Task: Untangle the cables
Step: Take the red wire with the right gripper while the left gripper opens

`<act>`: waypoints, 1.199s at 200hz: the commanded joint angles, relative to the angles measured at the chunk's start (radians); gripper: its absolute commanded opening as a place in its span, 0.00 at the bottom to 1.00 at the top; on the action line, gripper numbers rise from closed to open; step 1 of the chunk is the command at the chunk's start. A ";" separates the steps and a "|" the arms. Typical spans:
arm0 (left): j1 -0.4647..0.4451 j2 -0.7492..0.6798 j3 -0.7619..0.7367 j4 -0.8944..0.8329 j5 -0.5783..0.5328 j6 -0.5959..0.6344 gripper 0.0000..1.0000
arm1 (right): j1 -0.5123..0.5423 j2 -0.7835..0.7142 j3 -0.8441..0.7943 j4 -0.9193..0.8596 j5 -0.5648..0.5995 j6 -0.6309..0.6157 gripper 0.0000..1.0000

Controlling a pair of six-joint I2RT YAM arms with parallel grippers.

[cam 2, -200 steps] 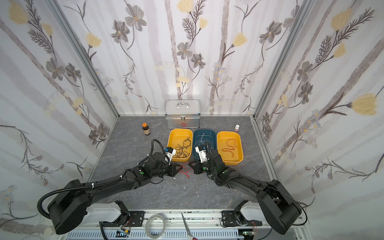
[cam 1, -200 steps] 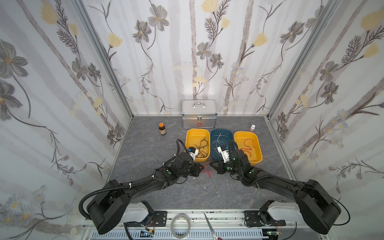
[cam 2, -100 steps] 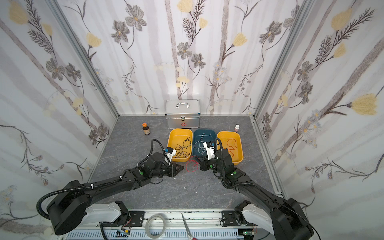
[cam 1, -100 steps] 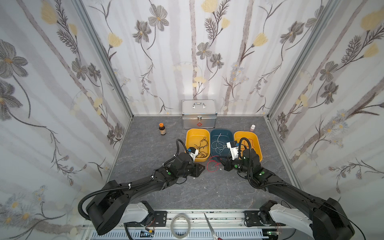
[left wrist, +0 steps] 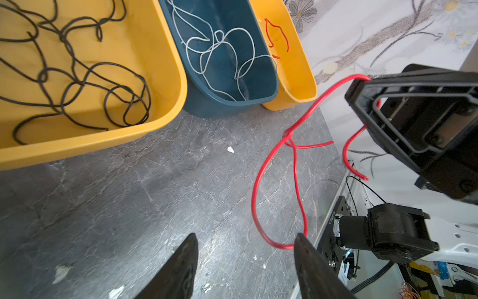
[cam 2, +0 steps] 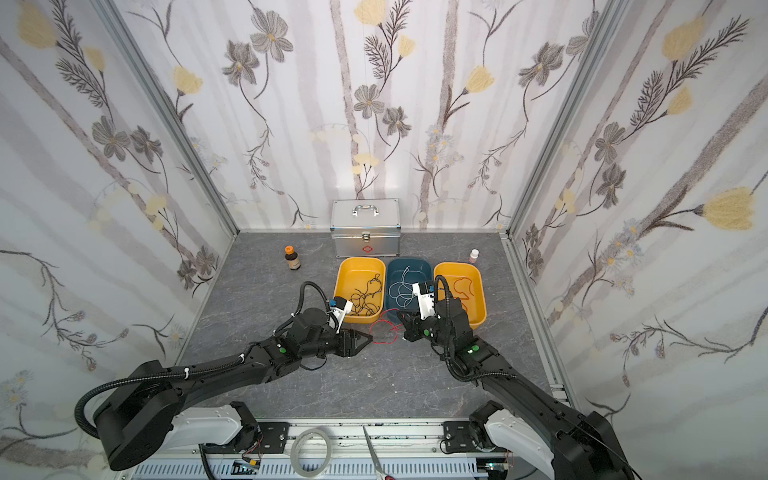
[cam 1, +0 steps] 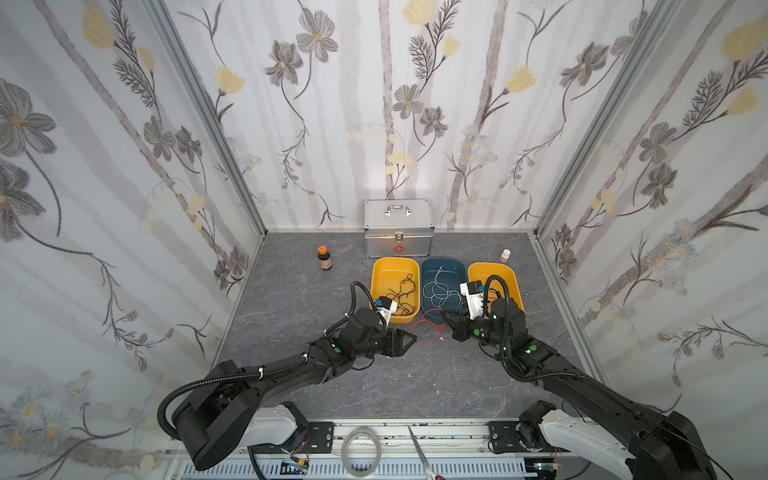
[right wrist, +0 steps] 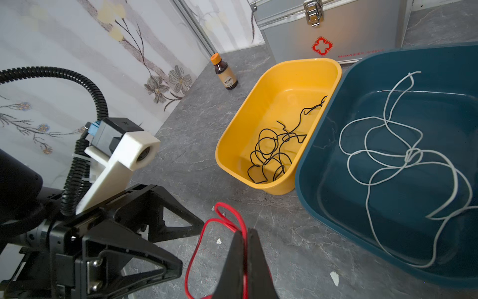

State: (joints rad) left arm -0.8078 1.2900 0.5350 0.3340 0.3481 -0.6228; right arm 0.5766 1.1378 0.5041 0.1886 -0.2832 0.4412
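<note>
A red cable (cam 1: 424, 332) (cam 2: 384, 331) hangs in a loop in the air between my two grippers. My right gripper (cam 1: 446, 322) (right wrist: 245, 233) is shut on one strand of it (right wrist: 199, 243). My left gripper (cam 1: 409, 338) (left wrist: 245, 236) stands open just left of the loop. The loop's end (left wrist: 258, 181) rests at one fingertip (left wrist: 300, 240), not pinched. A black cable (cam 1: 401, 297) (right wrist: 271, 152) lies curled in the left yellow bin (cam 1: 376, 270). A white cable (cam 1: 440, 291) (right wrist: 401, 155) lies in the blue bin (cam 1: 442, 262).
A right yellow bin (cam 1: 513, 282) holds another red piece (left wrist: 278, 33). Behind the bins stand a silver first-aid case (cam 1: 398, 228), a brown bottle (cam 1: 325, 258) and a small white bottle (cam 1: 505, 255). A tape ring (cam 1: 360, 451) and scissors (cam 1: 422, 455) lie on the front rail.
My left gripper has opened and let go of the red cable. The right wrist has shifted right, still holding it, and the cable has spread into a wider loop.
</note>
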 commanded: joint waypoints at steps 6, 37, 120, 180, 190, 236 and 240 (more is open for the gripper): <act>0.001 0.046 0.008 0.093 0.032 -0.027 0.61 | 0.006 -0.009 0.004 0.032 -0.039 0.021 0.00; 0.001 0.100 0.015 0.148 0.031 -0.039 0.59 | 0.024 -0.010 -0.003 0.054 -0.068 0.043 0.00; 0.001 0.124 0.064 0.096 0.002 -0.015 0.10 | 0.023 0.049 0.010 -0.034 0.077 0.059 0.00; 0.001 -0.007 -0.024 0.147 -0.045 0.004 0.00 | -0.080 0.058 -0.015 -0.078 0.188 0.123 0.00; 0.001 -0.025 -0.041 0.149 -0.066 0.008 0.00 | -0.093 0.053 -0.021 -0.086 0.195 0.126 0.00; 0.005 -0.102 -0.085 0.112 -0.128 0.023 0.00 | -0.124 0.002 -0.037 -0.107 0.239 0.128 0.00; 0.005 -0.102 -0.085 0.107 -0.131 0.023 0.00 | -0.125 -0.003 -0.039 -0.106 0.241 0.128 0.00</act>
State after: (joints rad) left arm -0.8059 1.1992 0.4557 0.4503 0.2649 -0.6193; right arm 0.4614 1.1580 0.4725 0.0891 -0.1001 0.5571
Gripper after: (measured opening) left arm 0.051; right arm 0.049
